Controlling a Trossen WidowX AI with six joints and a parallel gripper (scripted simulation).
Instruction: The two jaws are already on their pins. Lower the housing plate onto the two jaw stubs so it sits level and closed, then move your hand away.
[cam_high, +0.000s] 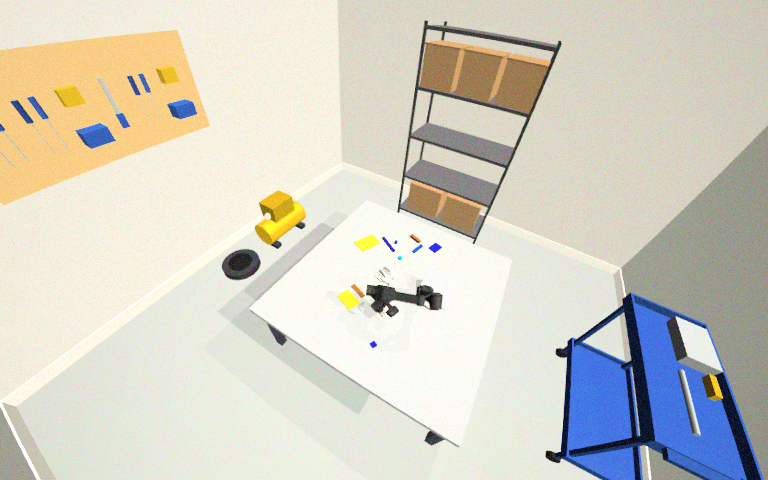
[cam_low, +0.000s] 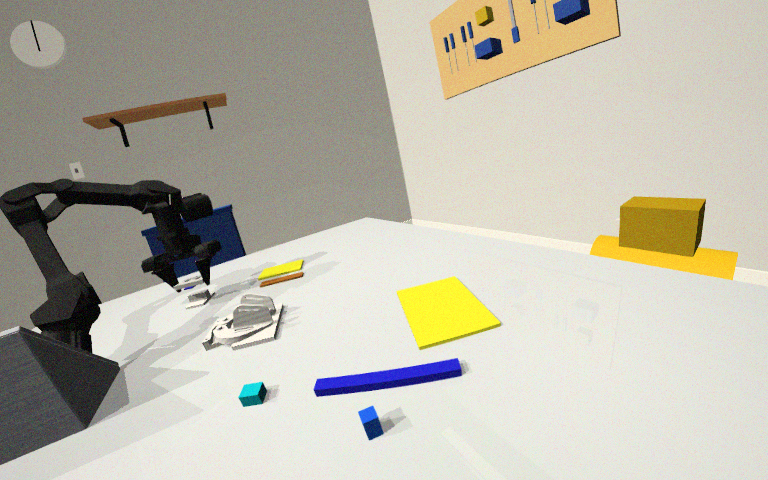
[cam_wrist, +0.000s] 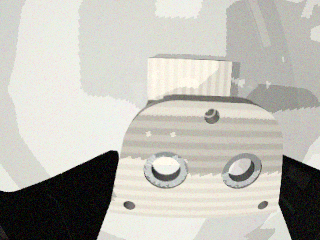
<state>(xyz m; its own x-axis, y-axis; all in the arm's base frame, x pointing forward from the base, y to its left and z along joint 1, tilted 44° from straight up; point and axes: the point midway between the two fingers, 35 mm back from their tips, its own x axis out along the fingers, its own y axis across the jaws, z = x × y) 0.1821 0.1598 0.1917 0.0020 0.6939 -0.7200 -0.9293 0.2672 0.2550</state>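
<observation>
Though near gripper (cam_high: 385, 309) (cam_low: 192, 286) (cam_wrist: 200, 155), orange bar (cam_high: 357, 290) (cam_low: 282, 279) apart.

Pale housing plate (cam_wrist: 202, 142) with two ringed holes, between end effector (cam_low: 189, 283) (cam_wrist: 198, 162) fingers.
</observation>
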